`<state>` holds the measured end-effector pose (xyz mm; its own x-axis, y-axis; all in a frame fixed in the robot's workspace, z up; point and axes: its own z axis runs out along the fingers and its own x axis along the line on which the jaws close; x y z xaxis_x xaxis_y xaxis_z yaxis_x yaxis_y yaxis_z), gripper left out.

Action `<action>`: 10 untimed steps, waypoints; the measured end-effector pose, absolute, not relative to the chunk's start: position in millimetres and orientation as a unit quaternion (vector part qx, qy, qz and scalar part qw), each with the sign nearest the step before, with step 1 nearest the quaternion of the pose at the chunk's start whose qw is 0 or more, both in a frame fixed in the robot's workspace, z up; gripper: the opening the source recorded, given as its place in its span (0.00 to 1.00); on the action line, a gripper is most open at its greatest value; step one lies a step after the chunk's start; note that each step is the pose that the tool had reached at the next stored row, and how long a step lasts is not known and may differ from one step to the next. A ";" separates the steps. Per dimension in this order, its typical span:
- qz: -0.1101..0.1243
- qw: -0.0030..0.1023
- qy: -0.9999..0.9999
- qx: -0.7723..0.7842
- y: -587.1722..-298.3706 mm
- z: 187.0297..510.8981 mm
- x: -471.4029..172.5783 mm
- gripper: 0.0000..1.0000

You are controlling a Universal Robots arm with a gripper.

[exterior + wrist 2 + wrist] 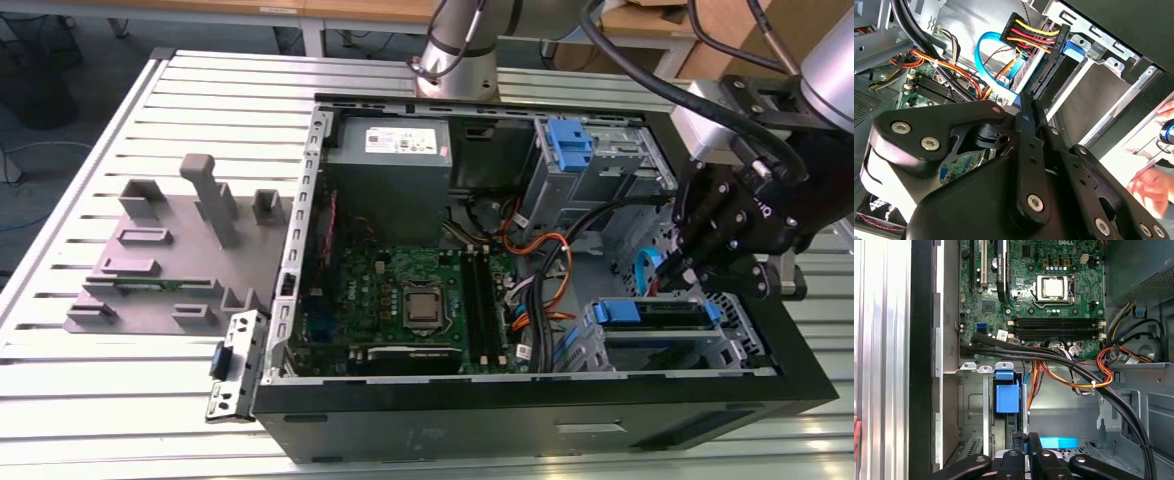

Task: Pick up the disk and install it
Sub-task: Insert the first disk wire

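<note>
Poised over the open computer case (pixel 534 420) on the slatted worktop (pixel 120 400), tool (pixel 1030 107) pressed together above the disk (pixel 654 315), already seated in its bay with cables plugged in

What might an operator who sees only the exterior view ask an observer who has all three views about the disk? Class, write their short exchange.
Operator: The gripper hides the end of the disk. Is anything cabled there?
Observer: Yes. In the second wrist view, a connector with yellow, red and black wires sits against the disk's end.
Operator: Is anyone close to the case?
Observer: In the second wrist view, a hand shows just beyond the case wall.
Operator: What lies beside the gripper in the bay?
Observer: In the first wrist view, a blue latch stands between the gripper and the motherboard.
</note>
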<state>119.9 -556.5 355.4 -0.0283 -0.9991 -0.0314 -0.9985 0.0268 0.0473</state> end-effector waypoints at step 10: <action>-0.028 0.005 -0.717 0.697 -559.9 351.4 126.7 0.16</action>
<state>126.7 -559.9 351.4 -0.0283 -0.9991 -0.0314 -0.9985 0.0268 0.0473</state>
